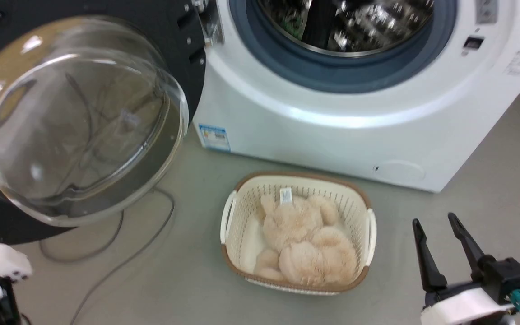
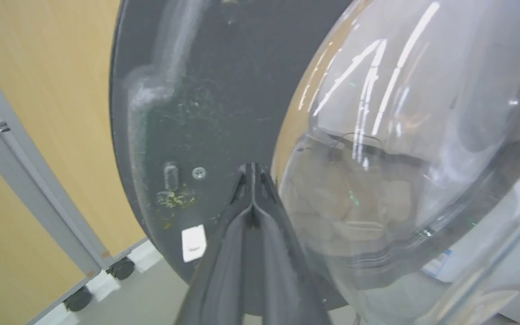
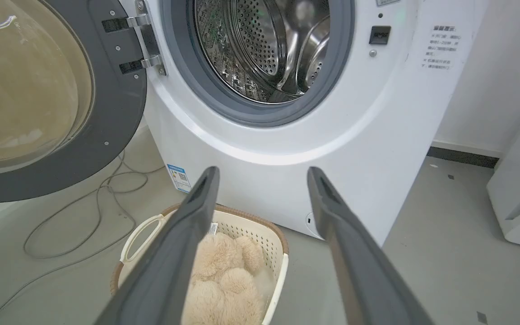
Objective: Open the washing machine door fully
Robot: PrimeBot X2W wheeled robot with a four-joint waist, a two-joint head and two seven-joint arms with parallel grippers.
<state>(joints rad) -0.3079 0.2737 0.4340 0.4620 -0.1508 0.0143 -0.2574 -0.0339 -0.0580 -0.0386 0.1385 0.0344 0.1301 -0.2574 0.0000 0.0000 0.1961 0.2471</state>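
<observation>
A grey floor (image 1: 188, 271) carries the white washing machine (image 1: 332, 135), drum exposed, with the washing machine door (image 1: 84, 113) swung wide at the left. In front sits a basket (image 1: 230, 216) holding a plush toy (image 1: 305, 243). The left gripper (image 2: 252, 169), fingers pressed together, seems to touch the door's black ring. The right gripper (image 1: 434, 219) hovers spread and empty.

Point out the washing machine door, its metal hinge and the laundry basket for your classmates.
washing machine door (image 1: 79, 117): head view, on the bulging glass bowl.
hinge (image 3: 148, 40): right wrist view, on the metal plate.
laundry basket (image 1: 371, 235): head view, on a white side handle.
</observation>
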